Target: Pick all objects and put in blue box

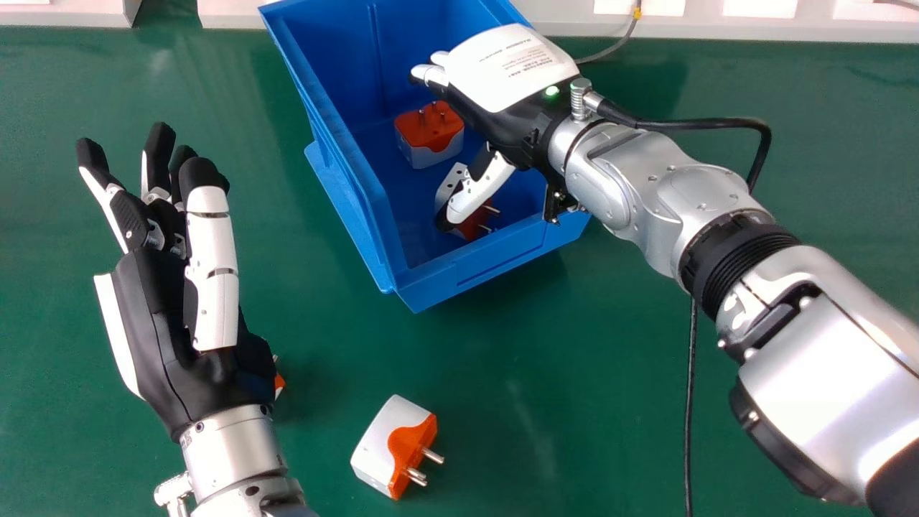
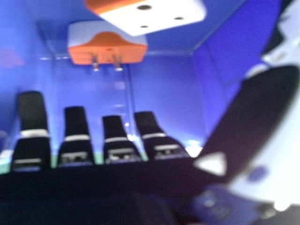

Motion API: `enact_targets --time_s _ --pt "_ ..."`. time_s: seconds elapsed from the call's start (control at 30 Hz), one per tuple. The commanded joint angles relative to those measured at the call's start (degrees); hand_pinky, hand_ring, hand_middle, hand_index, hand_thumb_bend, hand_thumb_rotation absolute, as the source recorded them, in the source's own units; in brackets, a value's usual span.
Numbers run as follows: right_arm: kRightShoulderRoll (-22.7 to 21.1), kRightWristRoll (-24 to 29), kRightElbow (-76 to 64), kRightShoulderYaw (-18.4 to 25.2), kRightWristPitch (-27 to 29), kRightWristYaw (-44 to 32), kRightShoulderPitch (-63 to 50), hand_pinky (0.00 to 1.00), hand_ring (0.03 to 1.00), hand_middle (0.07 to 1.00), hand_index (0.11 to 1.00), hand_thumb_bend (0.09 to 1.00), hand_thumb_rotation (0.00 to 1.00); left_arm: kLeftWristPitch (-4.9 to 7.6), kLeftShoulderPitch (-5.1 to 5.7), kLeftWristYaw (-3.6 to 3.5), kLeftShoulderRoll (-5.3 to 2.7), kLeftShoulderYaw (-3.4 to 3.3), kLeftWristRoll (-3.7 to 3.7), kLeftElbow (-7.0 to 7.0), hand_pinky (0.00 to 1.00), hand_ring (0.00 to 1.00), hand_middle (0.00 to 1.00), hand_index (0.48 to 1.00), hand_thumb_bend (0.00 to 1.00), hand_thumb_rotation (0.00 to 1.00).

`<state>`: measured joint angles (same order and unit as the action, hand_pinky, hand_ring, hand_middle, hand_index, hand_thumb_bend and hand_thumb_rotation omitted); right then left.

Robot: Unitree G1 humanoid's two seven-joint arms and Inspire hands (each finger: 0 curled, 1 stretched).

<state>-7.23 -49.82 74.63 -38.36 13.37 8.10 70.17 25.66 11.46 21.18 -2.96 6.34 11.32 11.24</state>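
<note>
Silver bulk of the right forearm (image 1: 818,366) slants in from the right, its hand (image 1: 506,72) over the blue box (image 1: 359,215). That hand is released, fingers extended and gripping nothing. Below it sit two adapters: one with pins up (image 1: 431,147), and one partly behind the thumb (image 1: 477,224); whether the thumb touches that second one, I cannot tell.

What counts now, I judge, is the loose adapter (image 1: 384,445) on the green surface (image 1: 574,402). It lies outside the box, nearer the robot and to the left of the right hand. Its long axis slants from far right to near left, with the pins jutting crosswise toward the robot's right, slightly nearward. The left hand (image 1: 161,323) is closer, but its relaxed, empty fingers point away, and the adapter lies just beyond its wrist on the right. So the right hand looks better placed: back over the box's near wall, then down with thumb and fingers on the long sides, minding the pins.

A bit of orange (image 1: 279,384) peeks from behind the left wrist, probably another adapter; the left arm would likely have to shift before the right could reach it.
</note>
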Motion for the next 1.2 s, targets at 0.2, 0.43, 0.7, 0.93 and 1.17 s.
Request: enact_targets --time_s 0.2,0.43,0.7,0.93,1.17 --pt "-1.2 0.6 -0.8 0.5 -0.3 1.6 1.4 0.74 0.857 0.925 0.892 0.837 0.5 0.96 0.32 -0.2 -5.4 0.13 -0.34 1.07 0.89 0.94 0.95 0.93 0.39 0.53" --pt "-1.0 0.5 -0.7 0.4 -0.6 2.0 1.4 0.74 0.856 0.924 0.89 0.843 0.49 0.78 0.17 -0.22 -5.32 -0.05 -0.17 1.12 0.9 0.95 0.95 0.938 0.39 0.54" --pt "-1.1 0.6 -0.8 0.4 -0.4 2.0 1.4 0.74 0.856 0.924 0.888 0.843 0.48 0.78 0.12 -0.25 -5.32 -0.04 -0.13 1.12 0.9 0.95 0.95 0.935 0.4 0.53" --pt "-1.1 0.2 -0.7 0.0 -0.6 2.8 1.4 0.73 0.852 0.922 0.884 0.852 0.48 0.78 0.02 -0.21 -5.39 -0.08 -0.07 1.05 0.89 0.94 0.95 0.932 0.4 0.52" --pt "-2.2 2.1 -1.6 1.9 1.7 5.1 0.6 0.71 0.842 0.916 0.883 0.844 0.49 0.77 0.31 -0.12 -5.44 0.26 -0.52 1.31 0.9 0.95 0.96 0.937 0.4 0.53"
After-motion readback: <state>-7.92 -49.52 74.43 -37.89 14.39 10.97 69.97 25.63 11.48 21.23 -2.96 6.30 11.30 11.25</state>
